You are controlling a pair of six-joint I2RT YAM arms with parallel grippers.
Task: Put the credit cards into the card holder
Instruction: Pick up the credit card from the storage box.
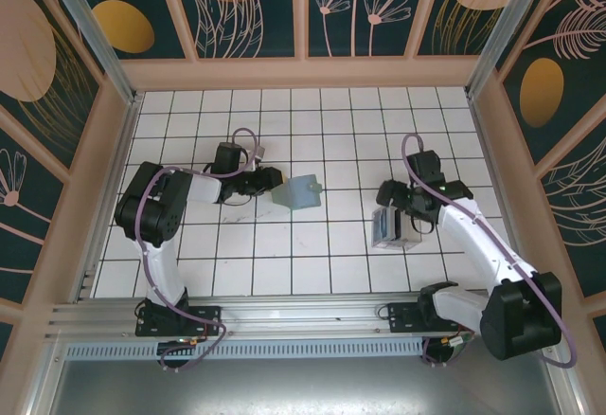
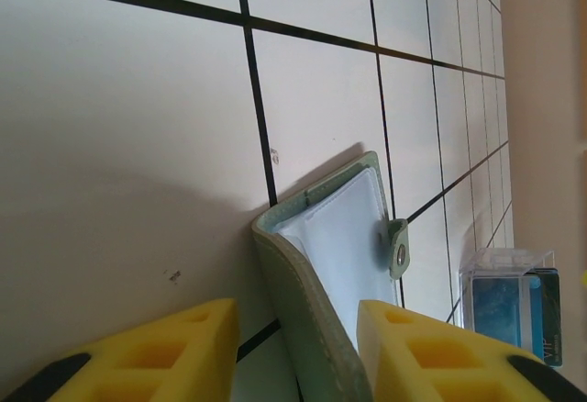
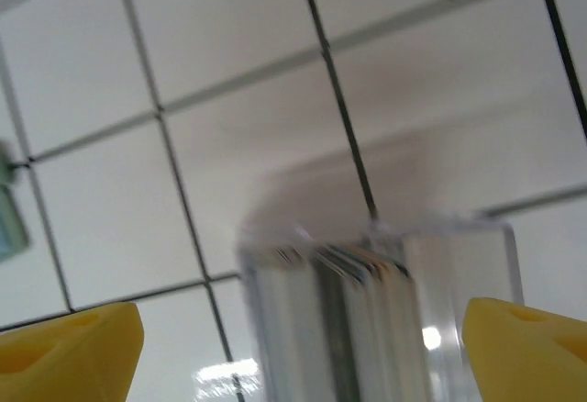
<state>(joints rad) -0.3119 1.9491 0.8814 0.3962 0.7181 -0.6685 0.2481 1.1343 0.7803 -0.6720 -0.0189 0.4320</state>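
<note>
Two grippers, one wallet, one box of cards.

1. Card holder (image 1: 301, 193): grey-green, propped half open on its edge on the white tiled table (image 1: 284, 263). The pale lining and snap tab are showing.
2. Left gripper (image 1: 267, 185): at the card holder's left side. Its yellow fingers (image 2: 183, 351) are apart with the cover's edge between them. One finger looks to be against the cover and the other stands clear, so nothing is clamped.
3. Credit cards (image 2: 514, 303): well to the right of the card holder, standing on edge inside a clear box (image 1: 388, 230). None is in the card holder yet.
4. Right gripper (image 3: 303, 319): over that box, fingers spread wide, holding nothing.

Risks, as I judge them:
- With no grip on it, the card holder could flop shut or fall flat at a nudge.
- A card pushed in would likely slide the card holder across the smooth tile.
- The light box may tip or skid if a finger catches its wall.
- Packed thin cards may lift in pairs or slip from the pinch.
</note>
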